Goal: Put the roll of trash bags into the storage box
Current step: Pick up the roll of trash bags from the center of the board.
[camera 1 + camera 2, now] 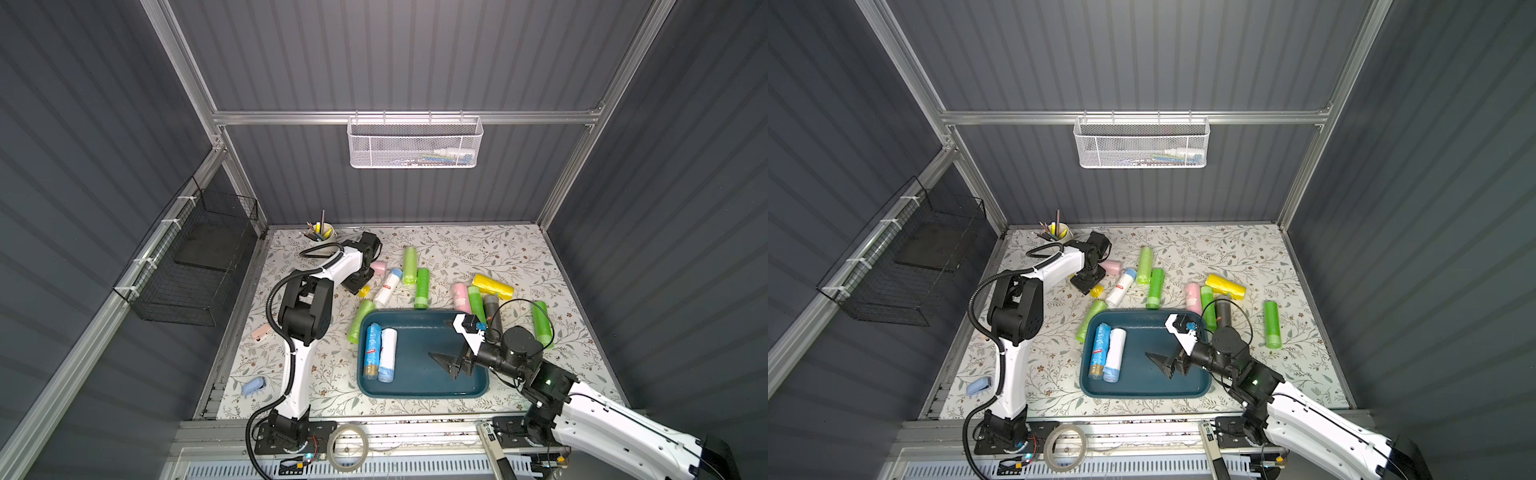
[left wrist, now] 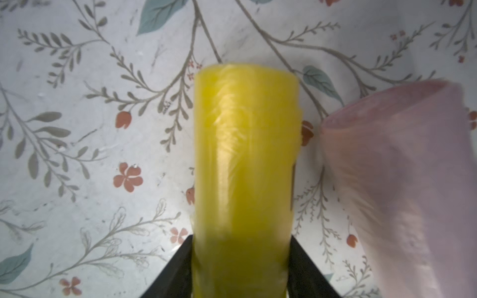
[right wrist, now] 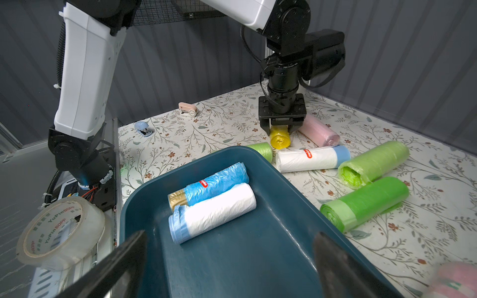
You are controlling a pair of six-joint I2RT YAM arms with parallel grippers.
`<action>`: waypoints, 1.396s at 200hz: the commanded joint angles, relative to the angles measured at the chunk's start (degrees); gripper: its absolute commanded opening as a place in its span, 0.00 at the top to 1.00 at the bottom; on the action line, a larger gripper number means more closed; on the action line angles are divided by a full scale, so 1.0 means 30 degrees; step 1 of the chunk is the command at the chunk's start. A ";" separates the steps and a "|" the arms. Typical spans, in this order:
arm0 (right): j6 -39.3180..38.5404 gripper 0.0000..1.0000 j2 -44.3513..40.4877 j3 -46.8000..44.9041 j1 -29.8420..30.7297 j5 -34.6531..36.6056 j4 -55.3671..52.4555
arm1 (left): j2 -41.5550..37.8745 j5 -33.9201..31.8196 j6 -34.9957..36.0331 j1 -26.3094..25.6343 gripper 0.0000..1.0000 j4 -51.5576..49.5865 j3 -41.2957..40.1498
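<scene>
A small yellow roll of trash bags (image 2: 245, 154) lies on the flowered table behind the storage box, next to a pink roll (image 2: 402, 180). My left gripper (image 2: 241, 240) reaches down over it with a black finger pressed on each side; the right wrist view shows the same grip on the yellow roll (image 3: 280, 136). In both top views the arm hides most of that roll (image 1: 364, 291) (image 1: 1097, 291). The storage box (image 1: 424, 392) (image 1: 1142, 392), a dark teal tray, holds a blue roll (image 1: 372, 351) and a white roll (image 1: 387, 353). My right gripper (image 1: 439, 338) (image 3: 230, 236) hovers open above the tray's bare floor, holding nothing.
Several green rolls, a white roll (image 1: 386, 286), a large yellow roll (image 1: 493, 286), a pink roll (image 1: 460, 297) and a dark roll lie behind and right of the tray. Tape (image 1: 347, 446) sits at the front rail, a pen cup (image 1: 322, 232) at the back left.
</scene>
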 commanded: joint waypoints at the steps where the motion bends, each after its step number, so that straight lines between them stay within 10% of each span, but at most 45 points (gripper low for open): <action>1: 0.0099 0.01 -0.0218 0.0008 0.0056 -0.0353 -0.0004 | -0.0895 -0.0870 -0.0161 -0.0074 0.50 -0.0829 -0.0535; 41: 0.0070 0.01 -0.0386 -0.0014 0.0060 -0.0226 -0.0116 | -0.2600 -0.1385 0.0238 -0.0041 0.67 -0.0122 -0.2656; 135: 0.0081 0.01 -0.0489 -0.0082 0.0058 -0.0043 -0.0180 | -1.1711 -0.3441 0.5807 -0.0039 0.68 0.0211 -1.0083; 206: 0.0018 0.01 -0.0433 -0.0109 0.0056 0.0119 -0.0209 | -1.6615 0.1115 1.0178 -0.0206 0.68 0.0005 -1.2208; 279: 0.0000 0.01 0.0031 -0.0197 0.0056 0.0356 -0.0004 | -1.8154 0.2832 0.8482 -0.3738 0.68 0.0469 -1.3120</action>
